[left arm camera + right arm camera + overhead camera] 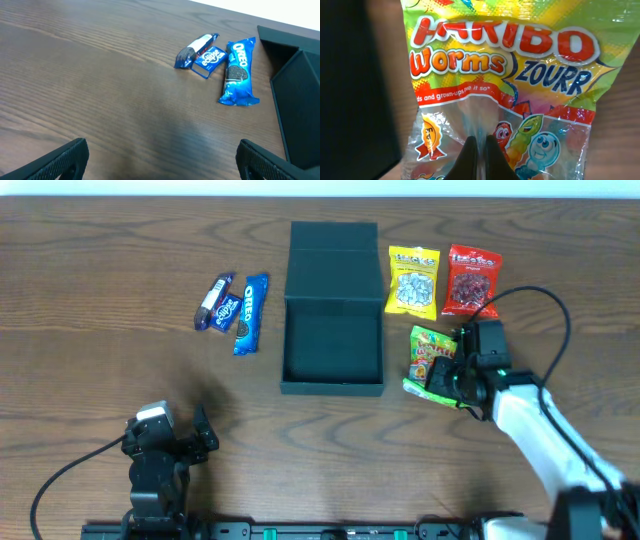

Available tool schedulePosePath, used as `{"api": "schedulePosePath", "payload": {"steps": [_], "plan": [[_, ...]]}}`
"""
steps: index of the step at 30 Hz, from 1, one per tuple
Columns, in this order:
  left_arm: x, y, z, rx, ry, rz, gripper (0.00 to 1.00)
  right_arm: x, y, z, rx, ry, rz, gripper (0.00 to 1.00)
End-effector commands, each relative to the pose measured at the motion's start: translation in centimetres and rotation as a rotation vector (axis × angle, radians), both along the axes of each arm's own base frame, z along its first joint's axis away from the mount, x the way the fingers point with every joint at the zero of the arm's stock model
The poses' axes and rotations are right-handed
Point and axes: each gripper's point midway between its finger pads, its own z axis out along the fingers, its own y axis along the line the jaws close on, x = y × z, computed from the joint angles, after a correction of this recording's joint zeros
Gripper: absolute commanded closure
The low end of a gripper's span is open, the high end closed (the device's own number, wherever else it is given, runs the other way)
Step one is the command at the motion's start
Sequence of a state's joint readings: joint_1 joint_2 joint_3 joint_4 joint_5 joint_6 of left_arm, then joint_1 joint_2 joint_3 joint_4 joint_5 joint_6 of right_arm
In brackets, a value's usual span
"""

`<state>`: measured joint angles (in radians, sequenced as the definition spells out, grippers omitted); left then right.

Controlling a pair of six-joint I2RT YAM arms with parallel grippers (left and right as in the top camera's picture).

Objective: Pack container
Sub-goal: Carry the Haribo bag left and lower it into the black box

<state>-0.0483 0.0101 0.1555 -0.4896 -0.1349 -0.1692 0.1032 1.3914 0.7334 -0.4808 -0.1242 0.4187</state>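
Six snack packs lie on the wooden counter [100, 280] around the container [332, 389], three on each side. The container sits at the middle of the counter, its hinged lid thrown back flat toward the far edge and its square well facing up. In the left wrist view its dark wall [300, 100] fills the right edge.

To its left lie an Oreo pack [248, 313] [239, 72], a small blue pack [226, 310] [209, 57] and a dark bar [213, 302] [195, 50]. The bar leans on the small pack, and the Oreo pack lies just beside them, near the container but apart from it.

To the right of the lid, a yellow bag [413, 280] and a red bag [471, 280] lie side by side. Nearer the robot, a Haribo bag [430, 350] [500, 75] lies just beside the container's right wall, one end lifted slightly.

The right claw [447, 375] [481, 145] is at that bag. Its two dark fingers are pressed together on the clear lower part of the wrapper, pinching a fold of the film below the "Worms" lettering.

The left claw [205, 435] [162, 165] hangs over bare counter at the near left, well apart from every pack. Its fingers [60, 160] are spread wide, one at each lower corner of the wrist view, with nothing between them.
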Motion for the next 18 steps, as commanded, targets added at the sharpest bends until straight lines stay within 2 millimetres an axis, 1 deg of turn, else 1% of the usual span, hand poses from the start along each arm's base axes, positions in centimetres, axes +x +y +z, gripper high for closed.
{"api": "schedulePosePath", "payload": {"steps": [1, 3, 4, 6, 8, 9, 10, 11, 12, 14, 15, 18], "plan": [[0.0, 0.2, -0.7, -0.007, 0.01, 0.013, 0.05, -0.1, 0.5, 2.8, 0.032, -0.072, -0.012, 0.99], [0.0, 0.2, -0.7, -0.007, 0.01, 0.013, 0.05, -0.3, 0.5, 4.2, 0.04, -0.11, -0.009, 0.99], [0.0, 0.2, -0.7, -0.007, 0.01, 0.013, 0.05, -0.4, 0.9, 5.1, 0.061, -0.135, 0.002, 0.99], [0.0, 0.2, -0.7, -0.007, 0.01, 0.013, 0.05, -0.5, 2.3, 7.3, 0.112, -0.204, 0.056, 0.99], [0.0, 0.2, -0.7, -0.007, 0.01, 0.013, 0.05, -0.6, 4.1, 9.3, 0.145, -0.274, 0.119, 0.99], [0.0, 0.2, -0.7, -0.007, 0.01, 0.013, 0.05, -0.6, 4.7, 9.8, 0.151, -0.293, 0.138, 0.99], [0.0, 0.2, -0.7, -0.007, 0.01, 0.013, 0.05, -0.7, 6.0, 10.8, 0.169, -0.316, 0.17, 0.99], [0.0, 0.2, -0.7, -0.007, 0.01, 0.013, 0.05, -0.6, 6.8, 11.3, 0.181, -0.33, 0.187, 0.99], [0.0, 0.2, -0.7, -0.007, 0.01, 0.013, 0.05, -0.6, 8.1, 12.0, 0.199, -0.352, 0.214, 0.99], [0.0, 0.2, -0.7, -0.007, 0.01, 0.013, 0.05, -0.1, 10.7, 13.9, 0.236, -0.425, 0.26, 0.99], [0.0, 0.2, -0.7, -0.007, 0.01, 0.013, 0.05, 0.4, 11.7, 14.6, 0.239, -0.458, 0.257, 0.99], [0.0, 0.2, -0.7, -0.007, 0.01, 0.013, 0.05, 0.9, 13.7, 15.3, 0.24, -0.498, 0.278, 0.99]]}}
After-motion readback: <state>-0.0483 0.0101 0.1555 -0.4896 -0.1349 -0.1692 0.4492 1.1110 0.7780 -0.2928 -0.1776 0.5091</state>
